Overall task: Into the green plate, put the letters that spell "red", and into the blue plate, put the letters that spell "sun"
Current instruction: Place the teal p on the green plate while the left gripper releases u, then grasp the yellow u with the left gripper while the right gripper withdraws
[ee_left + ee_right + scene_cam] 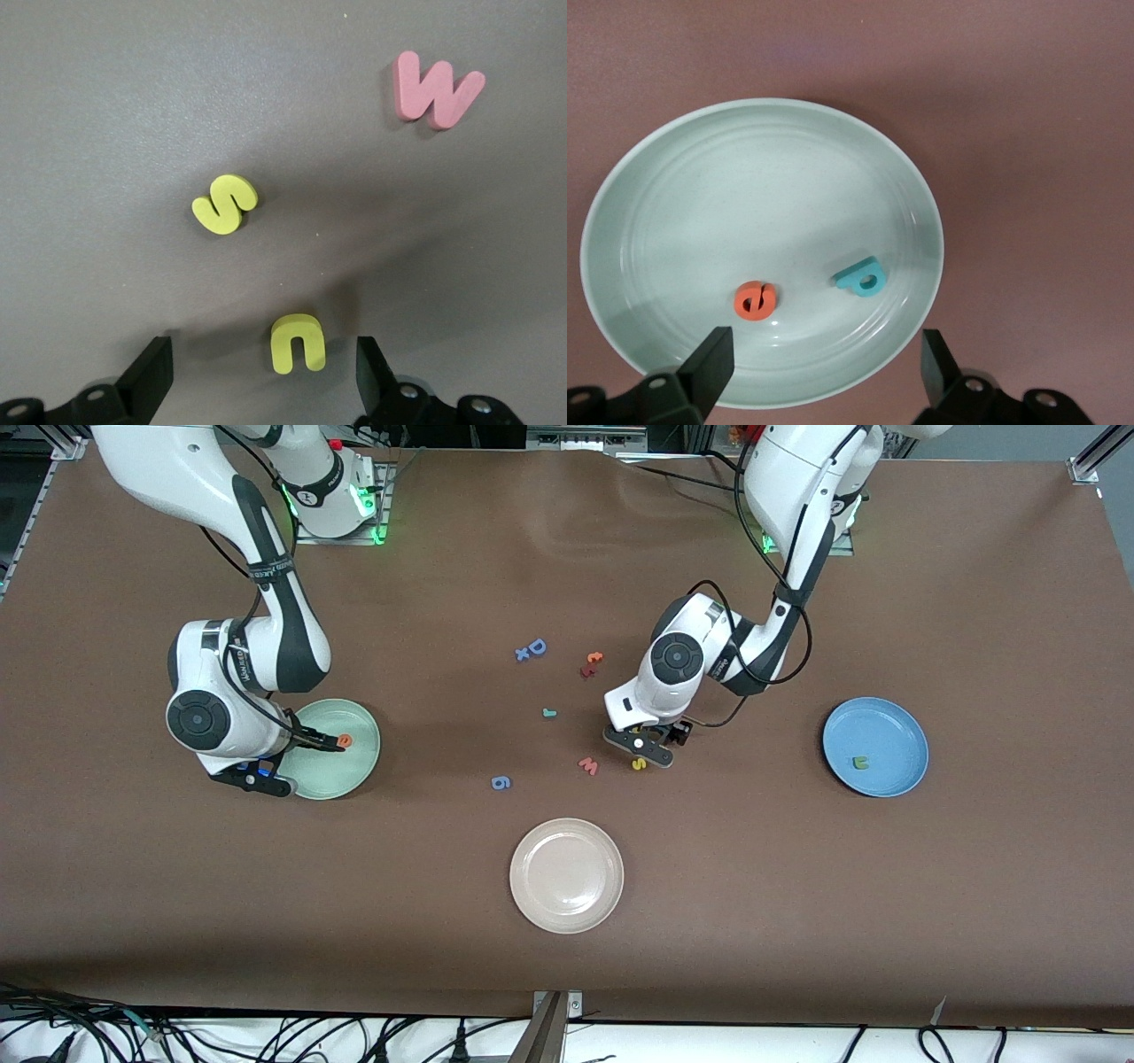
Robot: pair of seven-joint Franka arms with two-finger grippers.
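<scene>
Two letters, orange e [755, 300] and teal d [860, 278], lie in the green plate [673, 177] under the right pincer [819, 372], jaws apart. Left pincer [266, 376], jaws apart, straddles yellow u [298, 343] beside s [225, 204] mid-counter; n [858, 762] sits in the blue plate [895, 726]; r [549, 713] lies on the counter.

High front camera facing robots, wrist cameras looking straight down, close over table [797, 921]

a beige plate [566, 875] sits nearest the camera; a pink w [588, 765], blue 6 [500, 782] and blue d [536, 646] lie scattered on the brown surface [797, 886].
</scene>
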